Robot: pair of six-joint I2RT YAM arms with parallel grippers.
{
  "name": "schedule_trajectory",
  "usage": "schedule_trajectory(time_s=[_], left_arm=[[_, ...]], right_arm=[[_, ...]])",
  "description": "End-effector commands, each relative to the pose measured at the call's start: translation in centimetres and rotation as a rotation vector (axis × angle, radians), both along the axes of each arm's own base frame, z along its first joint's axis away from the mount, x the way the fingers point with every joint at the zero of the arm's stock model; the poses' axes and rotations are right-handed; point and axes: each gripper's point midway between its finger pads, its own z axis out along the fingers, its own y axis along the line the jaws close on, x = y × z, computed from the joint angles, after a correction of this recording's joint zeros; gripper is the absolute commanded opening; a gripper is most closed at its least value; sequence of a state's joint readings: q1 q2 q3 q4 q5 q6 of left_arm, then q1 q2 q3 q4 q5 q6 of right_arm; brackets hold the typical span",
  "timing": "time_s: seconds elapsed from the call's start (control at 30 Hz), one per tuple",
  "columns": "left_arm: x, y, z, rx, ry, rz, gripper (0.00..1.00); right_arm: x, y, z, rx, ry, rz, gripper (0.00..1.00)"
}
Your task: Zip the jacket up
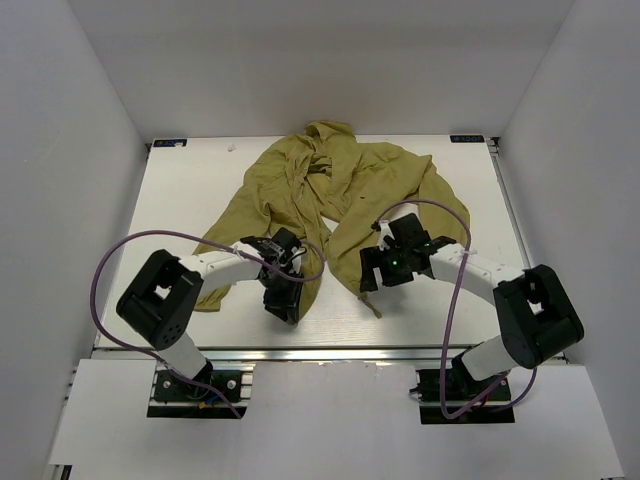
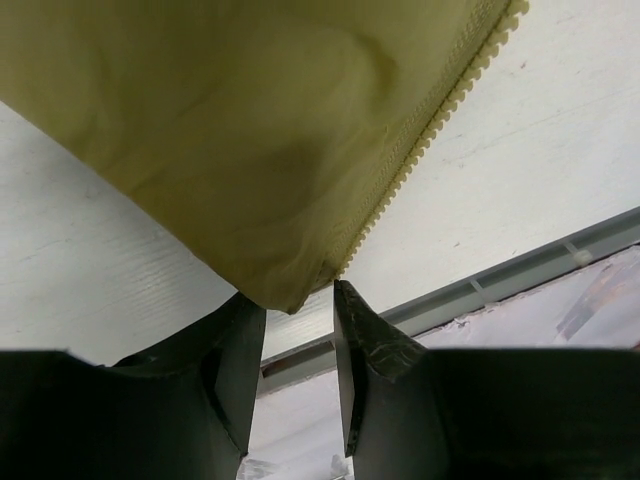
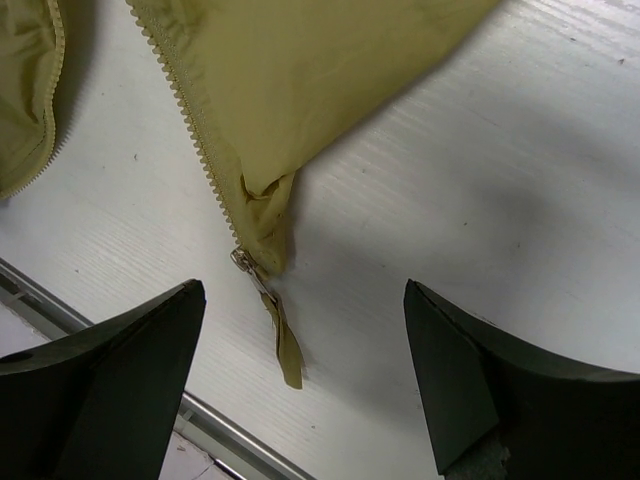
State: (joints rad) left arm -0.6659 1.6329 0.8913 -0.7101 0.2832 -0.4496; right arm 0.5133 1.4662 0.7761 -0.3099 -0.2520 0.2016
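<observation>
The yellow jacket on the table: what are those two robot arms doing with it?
Two robot arms are getting ready to zip the jacket, which lies crumpled and unzipped on the table. The left gripper sits slightly open at the bottom corner of one front edge. The right gripper hovers wide open over the zipper slider on the other edge.
</observation>
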Motion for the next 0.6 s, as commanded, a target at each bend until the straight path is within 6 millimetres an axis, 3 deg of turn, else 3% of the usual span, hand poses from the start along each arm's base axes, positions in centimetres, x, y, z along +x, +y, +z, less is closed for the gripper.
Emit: schedule_trajectory(time_s=[0.0, 0.4, 0.5, 0.57], left_arm=[[1.1, 0.2, -0.2, 0.03, -0.05, -0.018, 0.44], [1.6, -0.5, 0.0, 0.014, -0.05, -0.033, 0.34], [1.6, -0.5, 0.0, 0.012, -0.045, -0.037, 0.21], [1.3, -0.5, -0.1, 0.007, -0.036, -0.045, 0.17]], right_arm=[[1.0, 1.3, 1.0, 0.041, -0.039, 0.027, 0.85], [1.3, 3.4, 0.4, 0.083, -0.007, 0.064, 0.75], [1.2, 3.8, 0.2, 0.094, 0.006, 0.08, 0.68], [1.1, 3.9, 0.0, 0.093, 0.02, 0.086, 0.56]])
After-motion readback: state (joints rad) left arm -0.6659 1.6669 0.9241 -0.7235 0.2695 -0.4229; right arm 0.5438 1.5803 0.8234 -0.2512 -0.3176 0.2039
